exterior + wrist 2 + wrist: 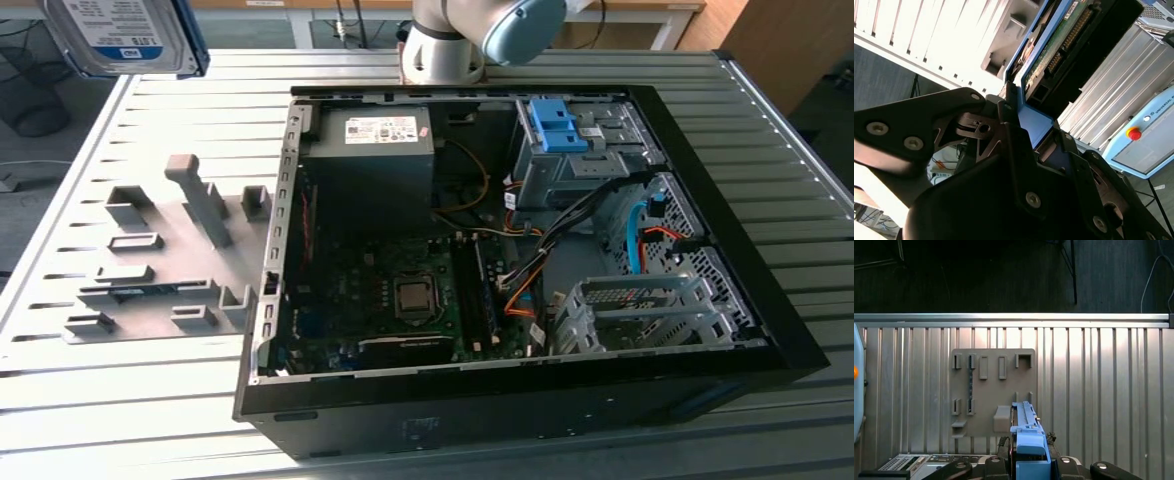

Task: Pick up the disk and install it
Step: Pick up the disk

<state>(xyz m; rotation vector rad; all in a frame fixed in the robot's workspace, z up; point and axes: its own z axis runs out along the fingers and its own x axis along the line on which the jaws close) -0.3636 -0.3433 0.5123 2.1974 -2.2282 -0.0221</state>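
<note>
The disk (127, 35) hangs high above the table at the exterior view's far left, its white-and-blue label and a blue rail showing. In the second wrist view my gripper (1033, 125) is shut on the disk (1064, 45), clamping its blue-railed end, with the green circuit board side facing the camera. The first wrist view looks straight down along the disk's blue rail (1026, 432), which hangs over the grey holder plate (991, 390) on the slatted table.
An open computer case (287, 250) lies on the slatted table (160, 420), with a bright blue bracket (561, 125) and a metal drive cage (641, 310) on the exterior view's right. The grey holder plate (160, 260) sits beside the case. A pendant with a red button (1134, 134) is nearby.
</note>
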